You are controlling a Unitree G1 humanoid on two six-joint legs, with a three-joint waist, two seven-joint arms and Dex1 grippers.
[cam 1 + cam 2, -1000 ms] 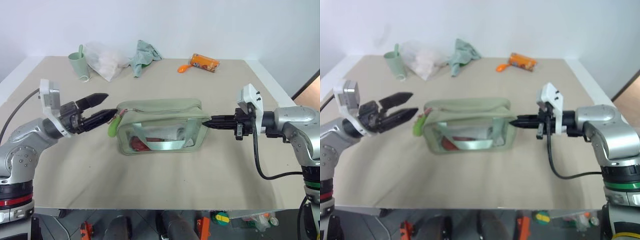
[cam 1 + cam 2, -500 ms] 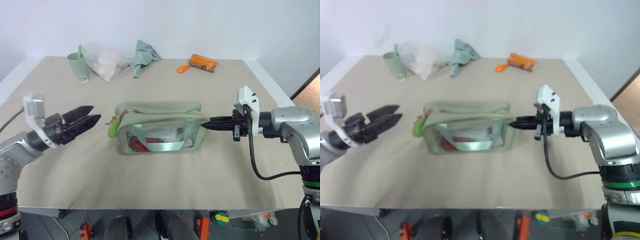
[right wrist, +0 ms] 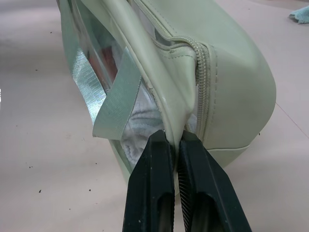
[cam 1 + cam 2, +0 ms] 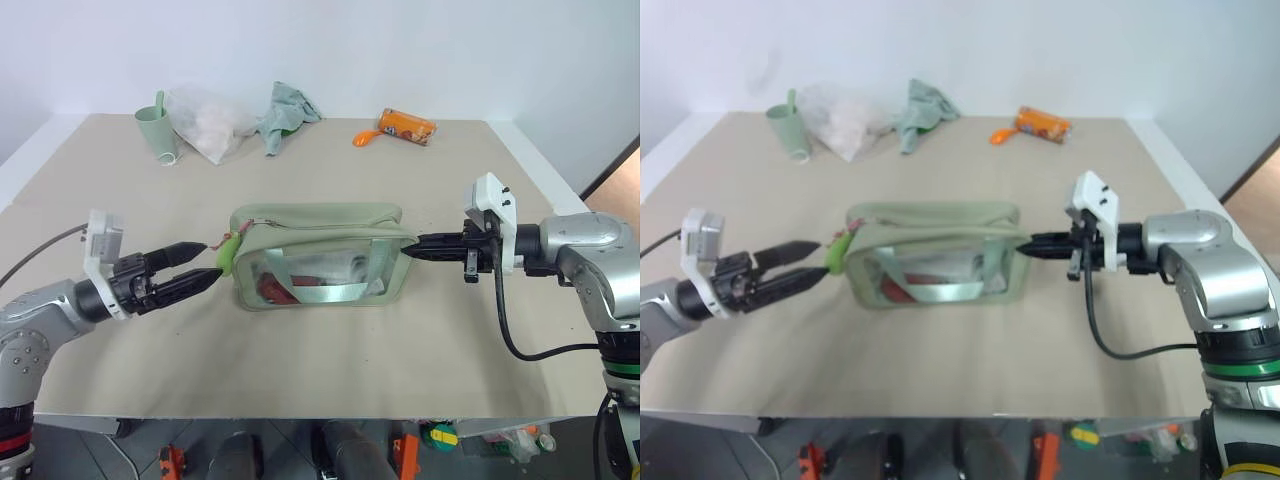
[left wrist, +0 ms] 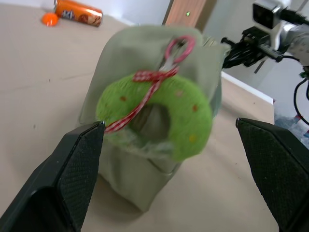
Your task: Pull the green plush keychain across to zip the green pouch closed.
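Left pincer (image 4: 208,264): I see it wide, flanking green plush keychain (image 5: 157,115) (untouched).
Right pincer (image 3: 173,143): clamped on green pouch (image 4: 320,222) end, mid-bench.

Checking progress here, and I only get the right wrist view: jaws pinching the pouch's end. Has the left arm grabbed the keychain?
Observer: No. The left jaws are open, aimed at the green plush keychain, not closed on it.
Operator: Where does it hang?
Observer: At the green pouch's end opposite your pinch.
Operator: Other clutter?
Observer: A pale green cup, a teal cloth and an orange spoon by the table's far edge.
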